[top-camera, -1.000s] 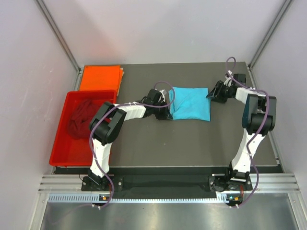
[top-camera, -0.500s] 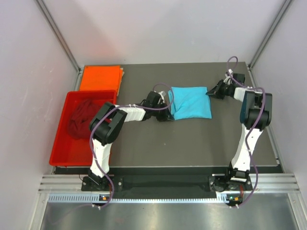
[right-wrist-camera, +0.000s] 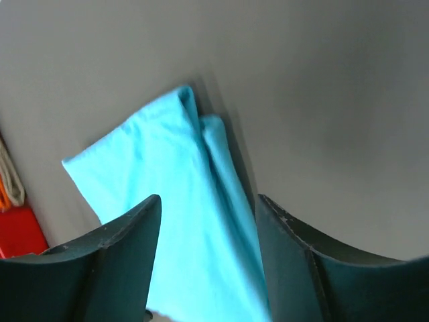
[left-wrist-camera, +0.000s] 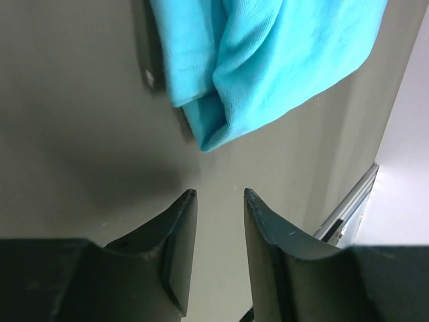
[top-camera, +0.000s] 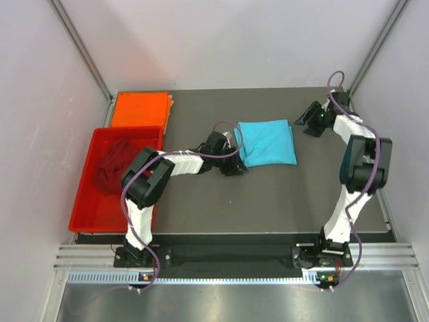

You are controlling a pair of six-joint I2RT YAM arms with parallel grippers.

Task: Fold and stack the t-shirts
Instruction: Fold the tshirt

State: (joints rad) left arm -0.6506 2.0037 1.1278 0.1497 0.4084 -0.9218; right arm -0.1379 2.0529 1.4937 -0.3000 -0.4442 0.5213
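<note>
The left hand [left-wrist-camera: 219,195] and right hand [right-wrist-camera: 208,199] stand open and empty beside the folded blue shirt [top-camera: 268,142] on the desk [top-camera: 268,201]; a one-layer pinch could unravel its fold.

Table [top-camera: 268,201] with a tray [top-camera: 84,194] at its left edge.
The middle shirt [top-camera: 268,142] lies mid-table, with the left gripper [top-camera: 236,166] just beside its near-left corner and the right gripper [top-camera: 303,123] near its far-right corner. The second shirt [top-camera: 139,109] lies in the far-left corner, just behind the tray, which holds the third shirt [top-camera: 114,164].
</note>
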